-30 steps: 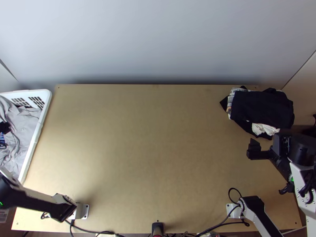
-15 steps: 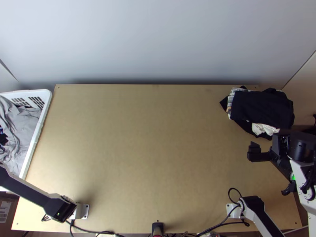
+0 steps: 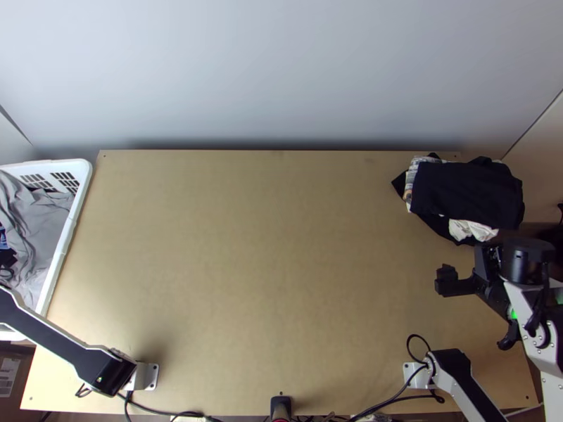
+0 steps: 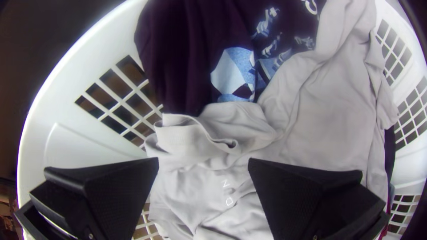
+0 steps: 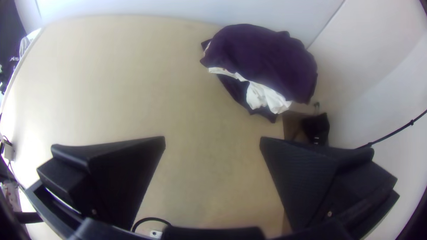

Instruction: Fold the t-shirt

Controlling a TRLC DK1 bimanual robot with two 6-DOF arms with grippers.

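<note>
The left gripper's (image 4: 203,162) jaws stand spread, nothing between them pinched, over the grey shirt (image 4: 333,106), which is likely the one to fold. Depth is hard to read there, so the tips may or may not be touching cloth. The shirt lies bunched in the basket (image 4: 49,89), a doubled edge (image 4: 182,135) just beyond the tips. Closing shallow on those loose creases could let it slip out; closing deep could gather several layers and bring it up as a wad, hard to spread. The dark shirt (image 4: 178,58) lies against it and could be dragged along, and a finger could snag the basket's lattice. The right gripper (image 5: 212,138), also spread and holding nothing, hangs over the table (image 3: 267,246) near the dark pile (image 3: 468,190); a wide swing could topple that.
</note>
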